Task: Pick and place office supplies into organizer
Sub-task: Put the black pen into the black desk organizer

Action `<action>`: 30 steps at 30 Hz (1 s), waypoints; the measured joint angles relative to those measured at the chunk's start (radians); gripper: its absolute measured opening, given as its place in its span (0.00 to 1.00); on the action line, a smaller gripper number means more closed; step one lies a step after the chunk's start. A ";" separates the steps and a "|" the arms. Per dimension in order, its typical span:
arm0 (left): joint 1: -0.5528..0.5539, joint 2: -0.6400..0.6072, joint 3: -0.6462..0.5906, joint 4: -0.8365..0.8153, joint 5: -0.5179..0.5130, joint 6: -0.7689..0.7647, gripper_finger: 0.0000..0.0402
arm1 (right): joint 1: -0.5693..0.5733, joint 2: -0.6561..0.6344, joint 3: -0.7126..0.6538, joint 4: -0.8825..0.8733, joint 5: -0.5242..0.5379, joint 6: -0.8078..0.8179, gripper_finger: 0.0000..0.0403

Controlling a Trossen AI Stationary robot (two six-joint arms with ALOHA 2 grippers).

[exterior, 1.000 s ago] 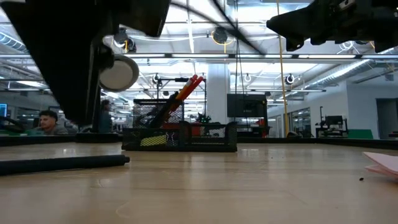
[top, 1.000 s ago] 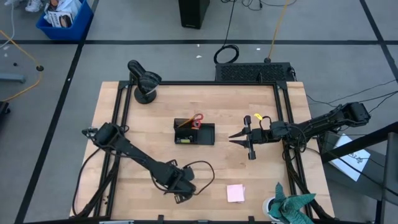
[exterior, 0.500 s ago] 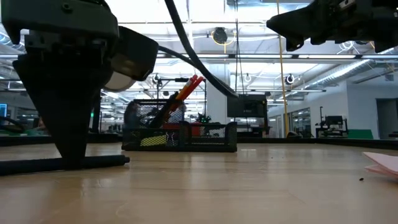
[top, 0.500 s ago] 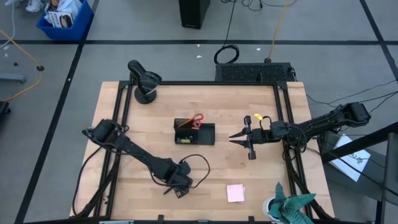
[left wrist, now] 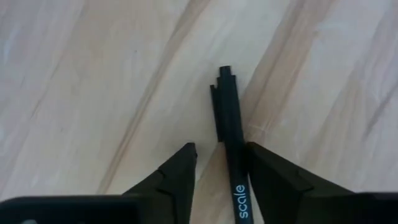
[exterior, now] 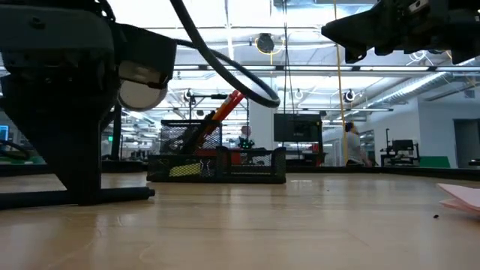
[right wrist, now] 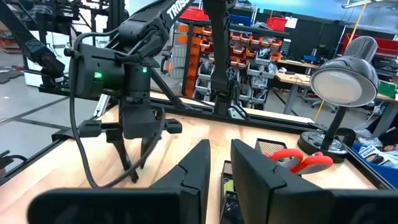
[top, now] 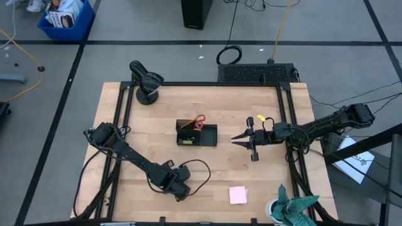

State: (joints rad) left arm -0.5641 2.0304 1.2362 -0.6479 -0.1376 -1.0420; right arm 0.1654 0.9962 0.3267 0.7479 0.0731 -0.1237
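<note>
Descent is done for the left hand (left wrist: 219, 171): a second ago it hung above the table (top: 251, 182), and now its part-open fingers straddle a black pen (left wrist: 229, 162) lying flat, not yet clamped. Judging by this, the grasp comes next, with the organizer (top: 196, 134) well apart at mid-table; the right hand (top: 235, 137) waits beside it, fingers narrowly parted, empty.

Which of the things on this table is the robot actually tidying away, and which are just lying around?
Part of the job:
- black pen, lying on the table between the left gripper's fingers
- pink sticky-note pad
- black organizer, already holding red-handled scissors

Just lying about:
- black desk lamp at the table's far corner
- teal-green potted plant at the near edge
</note>
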 joint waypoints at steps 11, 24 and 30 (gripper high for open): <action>-0.025 0.004 -0.005 0.075 -0.114 0.048 0.09 | 0.000 0.000 0.000 -0.005 0.000 0.008 0.15; -0.028 0.016 -0.010 0.191 -0.211 0.143 0.08 | 0.000 0.000 0.000 0.019 0.000 0.012 0.15; -0.032 0.019 -0.010 0.215 -0.256 0.131 0.03 | 0.000 0.000 0.000 0.018 0.000 0.067 0.15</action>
State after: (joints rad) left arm -0.5960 2.0490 1.2266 -0.4331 -0.3934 -0.9111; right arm 0.1658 0.9962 0.3267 0.7658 0.0731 -0.0568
